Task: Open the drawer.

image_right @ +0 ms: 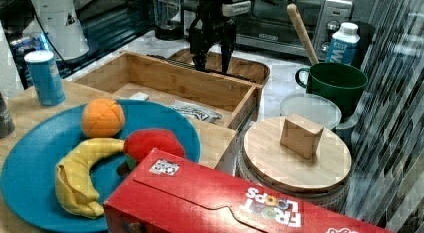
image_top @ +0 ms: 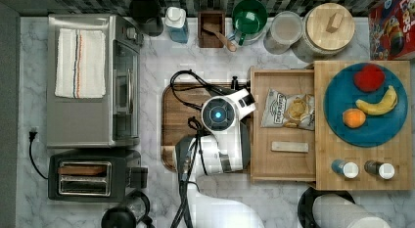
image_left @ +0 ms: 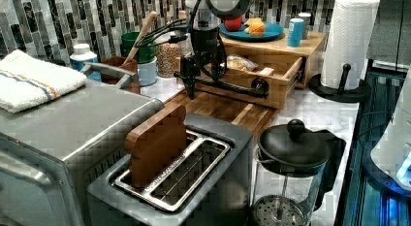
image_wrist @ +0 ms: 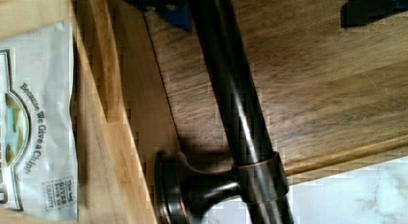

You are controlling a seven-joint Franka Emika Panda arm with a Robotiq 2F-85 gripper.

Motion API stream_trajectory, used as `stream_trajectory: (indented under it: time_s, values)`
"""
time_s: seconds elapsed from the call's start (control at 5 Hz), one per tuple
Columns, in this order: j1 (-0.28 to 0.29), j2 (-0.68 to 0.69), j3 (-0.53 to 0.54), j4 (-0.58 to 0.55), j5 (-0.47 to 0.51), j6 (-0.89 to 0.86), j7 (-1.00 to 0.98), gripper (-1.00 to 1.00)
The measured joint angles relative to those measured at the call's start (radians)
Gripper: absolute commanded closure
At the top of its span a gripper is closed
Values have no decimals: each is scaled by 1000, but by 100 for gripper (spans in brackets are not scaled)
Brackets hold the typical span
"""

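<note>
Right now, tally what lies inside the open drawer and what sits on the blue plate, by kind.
In the drawer:
Chip bag: 1
Small pale bar: 1
On the blue plate:
Banana: 1
Orange: 1
Red fruit: 1
Total: 5

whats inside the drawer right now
The drawer is pulled out. Inside it lie a chip bag and a small pale flat block. The part under the box top is covered, so anything there can't be seen.
</note>
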Motion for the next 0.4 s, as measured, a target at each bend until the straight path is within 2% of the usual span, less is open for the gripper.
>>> stream_trajectory:
  time_s: [0.4]
  values:
    - [-5,-1,4,0,-4,-2,16,-100]
